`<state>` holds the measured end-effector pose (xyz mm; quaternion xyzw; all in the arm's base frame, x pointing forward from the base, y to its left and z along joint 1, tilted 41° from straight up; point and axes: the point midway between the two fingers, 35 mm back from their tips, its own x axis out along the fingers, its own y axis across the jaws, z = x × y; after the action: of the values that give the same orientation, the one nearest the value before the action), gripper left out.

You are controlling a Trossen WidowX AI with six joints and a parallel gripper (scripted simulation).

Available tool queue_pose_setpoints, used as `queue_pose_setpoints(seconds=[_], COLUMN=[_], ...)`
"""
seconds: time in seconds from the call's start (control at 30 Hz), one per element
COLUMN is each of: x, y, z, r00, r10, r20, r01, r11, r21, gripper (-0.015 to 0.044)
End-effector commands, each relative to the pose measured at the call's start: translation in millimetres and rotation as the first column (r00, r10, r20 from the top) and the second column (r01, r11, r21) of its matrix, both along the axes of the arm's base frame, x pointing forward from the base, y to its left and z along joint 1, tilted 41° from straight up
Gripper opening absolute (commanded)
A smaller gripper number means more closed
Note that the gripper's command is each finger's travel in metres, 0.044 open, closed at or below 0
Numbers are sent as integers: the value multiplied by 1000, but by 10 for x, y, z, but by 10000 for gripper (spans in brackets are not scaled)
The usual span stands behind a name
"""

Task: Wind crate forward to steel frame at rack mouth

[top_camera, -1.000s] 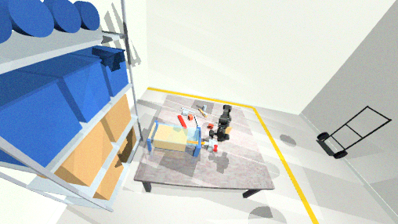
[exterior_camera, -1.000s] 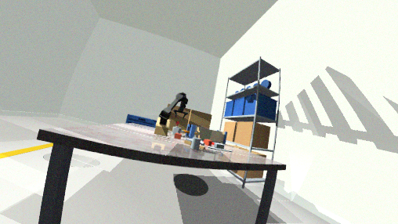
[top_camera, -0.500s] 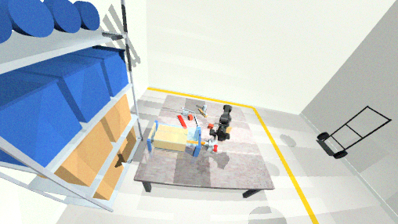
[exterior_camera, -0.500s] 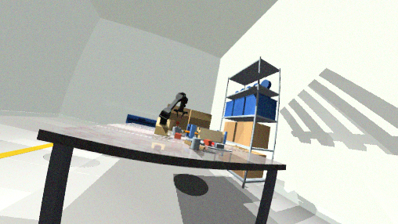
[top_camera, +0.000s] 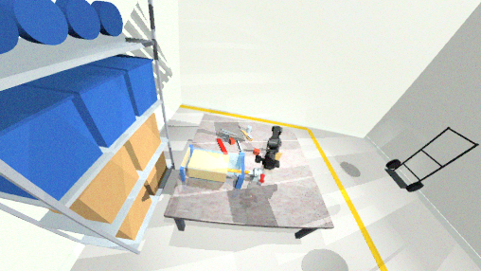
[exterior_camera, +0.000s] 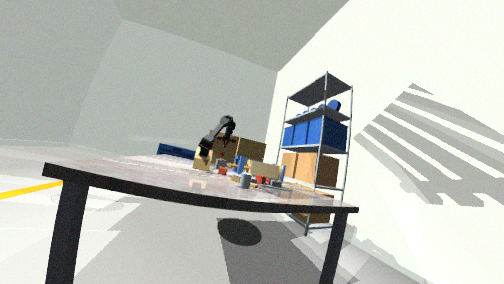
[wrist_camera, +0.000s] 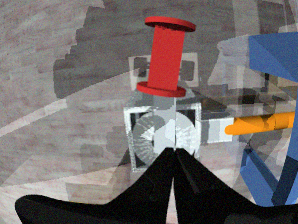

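a pale yellow, box-shaped crate (top_camera: 206, 166) (exterior_camera: 264, 169) sits inside the low guard cubby, between clear panels and blue uprights (top_camera: 240, 176) (exterior_camera: 240, 164) (wrist_camera: 295, 135). it looks flat, with a gap between its front and the frame on the winch side. a smooth, rounded orange strap (top_camera: 238, 171) (wrist_camera: 260, 123) reaches from the crate's side to the pale grey metal winch (top_camera: 258, 172) (wrist_camera: 163, 135), whose squarish housing surrounds a round, finely ridged face. a glossy red cylindrical grip (top_camera: 261, 178) (wrist_camera: 166, 60), flanged like a spool at both ends, stands off a flat grey bar lying across the winch top. the matt black, tapering gripper (top_camera: 264, 164) (exterior_camera: 226, 144) (wrist_camera: 173, 155) has its fingertips pressed together above that bar, apart from the red grip, pinching nothing visible. underneath spreads the mottled, grey-pink bench top (top_camera: 204, 204) (exterior_camera: 149, 184) (wrist_camera: 40, 90).
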<state>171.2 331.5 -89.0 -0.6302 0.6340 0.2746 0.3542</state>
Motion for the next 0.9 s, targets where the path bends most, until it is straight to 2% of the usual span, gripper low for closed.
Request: queue_pose_setpoints(seconds=[0.0,0.87], x=[0,-1], y=[5,-1], z=[1,1], r00=[1000,1000], r10=[1,0], r20=[0,2], r01=[-1,0], r11=[1000,1000], r21=[0,-20], gripper=[0,0])
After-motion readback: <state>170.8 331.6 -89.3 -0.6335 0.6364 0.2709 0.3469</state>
